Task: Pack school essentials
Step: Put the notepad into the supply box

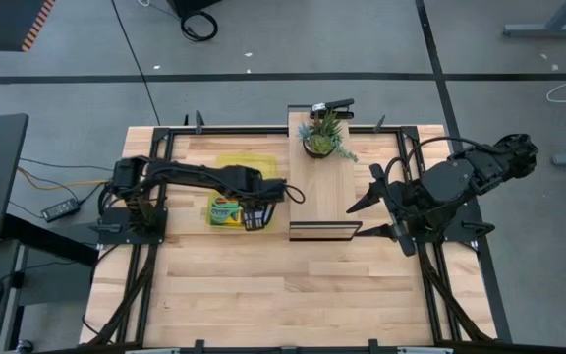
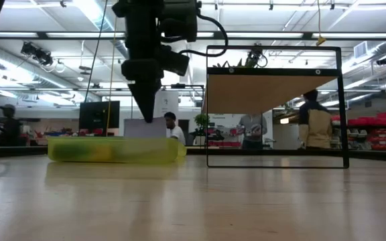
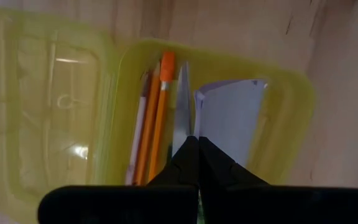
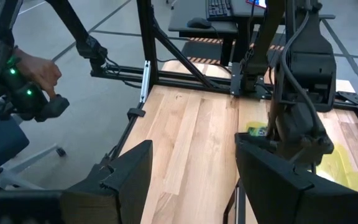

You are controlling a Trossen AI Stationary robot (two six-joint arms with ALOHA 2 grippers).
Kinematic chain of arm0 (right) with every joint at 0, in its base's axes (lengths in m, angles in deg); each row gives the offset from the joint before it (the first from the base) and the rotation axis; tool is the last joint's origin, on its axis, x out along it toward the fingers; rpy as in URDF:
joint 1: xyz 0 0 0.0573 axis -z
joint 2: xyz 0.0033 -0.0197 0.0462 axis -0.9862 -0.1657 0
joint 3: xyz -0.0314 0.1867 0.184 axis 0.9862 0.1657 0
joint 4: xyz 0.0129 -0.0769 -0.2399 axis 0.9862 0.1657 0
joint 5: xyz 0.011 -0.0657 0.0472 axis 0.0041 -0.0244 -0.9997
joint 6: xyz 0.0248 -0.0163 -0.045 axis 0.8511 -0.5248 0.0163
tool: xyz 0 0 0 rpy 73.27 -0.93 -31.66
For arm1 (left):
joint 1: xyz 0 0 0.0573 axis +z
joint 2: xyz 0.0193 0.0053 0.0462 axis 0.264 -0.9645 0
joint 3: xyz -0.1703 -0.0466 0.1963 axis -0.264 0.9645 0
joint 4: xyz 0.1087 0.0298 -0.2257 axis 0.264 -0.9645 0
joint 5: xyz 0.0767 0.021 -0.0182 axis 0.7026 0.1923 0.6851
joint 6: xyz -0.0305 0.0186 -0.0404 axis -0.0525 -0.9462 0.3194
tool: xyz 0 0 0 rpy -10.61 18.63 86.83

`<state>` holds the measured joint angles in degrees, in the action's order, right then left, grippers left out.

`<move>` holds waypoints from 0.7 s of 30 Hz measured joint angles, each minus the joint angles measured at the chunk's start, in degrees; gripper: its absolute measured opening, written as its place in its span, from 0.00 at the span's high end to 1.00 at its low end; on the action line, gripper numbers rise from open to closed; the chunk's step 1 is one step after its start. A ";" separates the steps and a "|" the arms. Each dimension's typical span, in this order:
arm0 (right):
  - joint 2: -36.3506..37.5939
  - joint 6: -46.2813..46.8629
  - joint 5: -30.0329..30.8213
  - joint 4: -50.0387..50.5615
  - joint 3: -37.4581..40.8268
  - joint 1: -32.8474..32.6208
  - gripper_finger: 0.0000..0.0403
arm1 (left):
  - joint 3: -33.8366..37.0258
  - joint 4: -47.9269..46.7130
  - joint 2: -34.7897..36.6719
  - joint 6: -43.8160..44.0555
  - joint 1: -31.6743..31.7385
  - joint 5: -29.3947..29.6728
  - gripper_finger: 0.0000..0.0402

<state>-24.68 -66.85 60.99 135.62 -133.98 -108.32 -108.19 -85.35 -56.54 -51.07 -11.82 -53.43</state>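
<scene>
Over the left half of the table, the left gripper (image 1: 254,218) hangs above the translucent yellow case (image 1: 242,165), fingers clenched on the light blue sticky-note pad. Inside the open case lie two orange pencils (image 3: 156,124), with the scissors (image 3: 181,115) beside them. The yellow-green crayon box (image 1: 225,210) sits at the case's near end, just left of the gripper. The right gripper (image 1: 367,194) waits released at the right, near a raised wooden shelf (image 1: 327,182) carrying a potted plant (image 1: 323,136).
</scene>
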 joint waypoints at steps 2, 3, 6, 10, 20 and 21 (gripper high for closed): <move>0.00 0.00 -0.02 -0.02 0.00 0.00 0.41 | 0.01 0.28 -0.52 -0.39 0.00 0.00 1.00; 0.00 0.02 -0.02 -0.14 0.00 0.00 0.41 | 0.02 0.40 -0.90 -0.81 -0.02 -0.01 1.00; 0.00 0.02 -0.02 -0.39 0.00 0.00 0.41 | 0.04 0.68 -1.43 -1.00 -0.06 -0.28 1.00; 0.00 0.02 -0.02 -0.46 0.00 0.00 0.41 | 0.06 1.19 -2.20 -0.92 -0.17 -0.26 1.00; 0.00 -0.01 0.30 -0.52 0.00 0.00 0.41 | -0.07 2.68 -4.03 -0.39 -2.35 -0.05 1.00; 0.00 0.00 0.47 -0.50 0.00 0.00 0.41 | -0.04 2.55 -4.26 -0.07 -2.53 -0.07 1.00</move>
<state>-24.68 -66.85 61.46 135.12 -133.98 -108.32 -108.23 -82.81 -60.80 -51.14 -14.35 -53.49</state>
